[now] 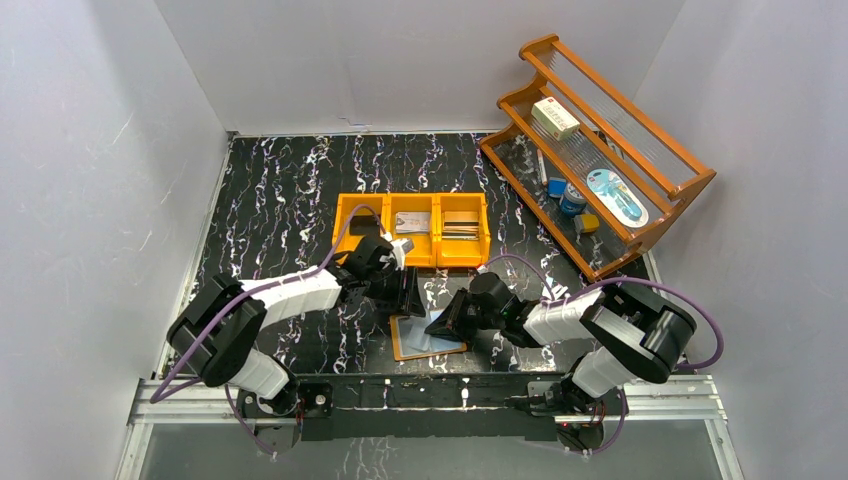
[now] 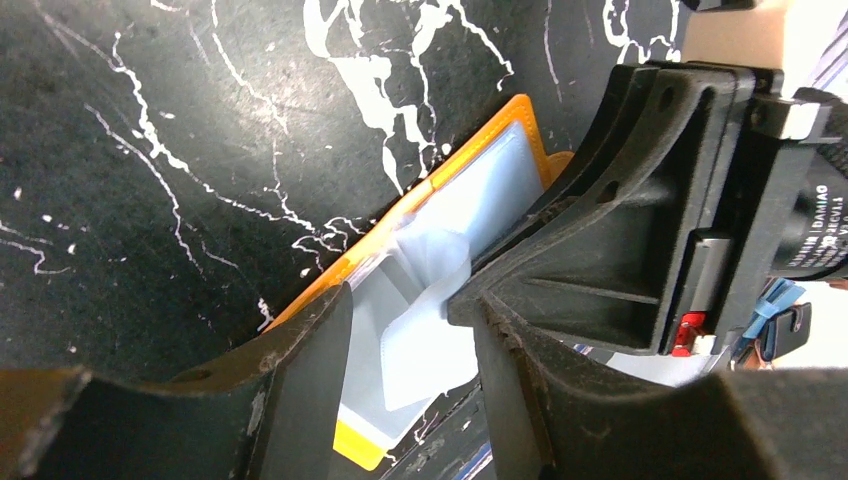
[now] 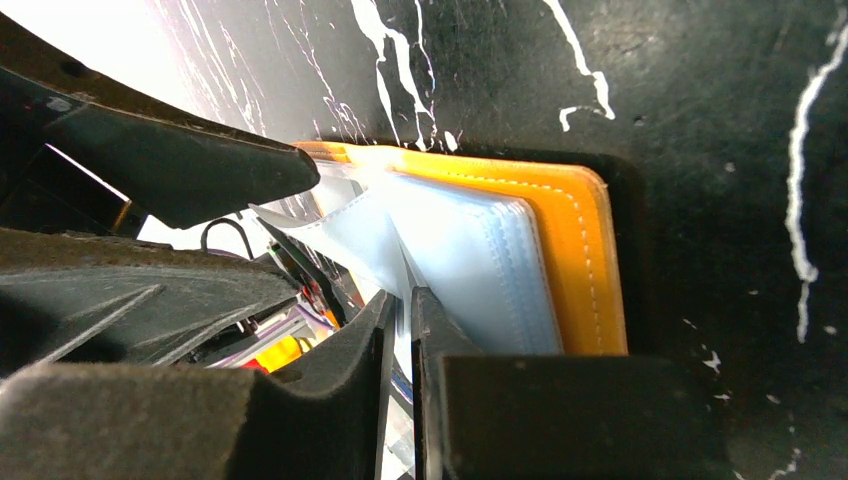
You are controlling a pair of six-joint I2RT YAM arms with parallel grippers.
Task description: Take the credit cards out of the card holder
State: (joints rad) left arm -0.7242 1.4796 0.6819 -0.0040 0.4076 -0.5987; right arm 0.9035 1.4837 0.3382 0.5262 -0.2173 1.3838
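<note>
The card holder (image 1: 412, 340) lies open on the black marbled table, tan-orange cover down, with its clear pale-blue sleeves (image 3: 470, 260) fanned up. My right gripper (image 3: 398, 318) is shut on the edge of one sleeve, lifting it. My left gripper (image 2: 410, 345) is open, its fingers on either side of a loose sleeve flap (image 2: 430, 330) without pinching it. Both grippers meet over the holder in the top view, the left gripper (image 1: 408, 300) and the right gripper (image 1: 447, 322). No card shows inside the sleeves. Three credit cards lie in the orange bin: black (image 1: 365, 225), silver-grey (image 1: 412, 222), striped (image 1: 460, 226).
The orange three-compartment bin (image 1: 437, 256) stands just beyond the holder. A wooden rack (image 1: 640, 130) at the back right holds a white box (image 1: 555, 118) and small items. White walls close in the table on three sides.
</note>
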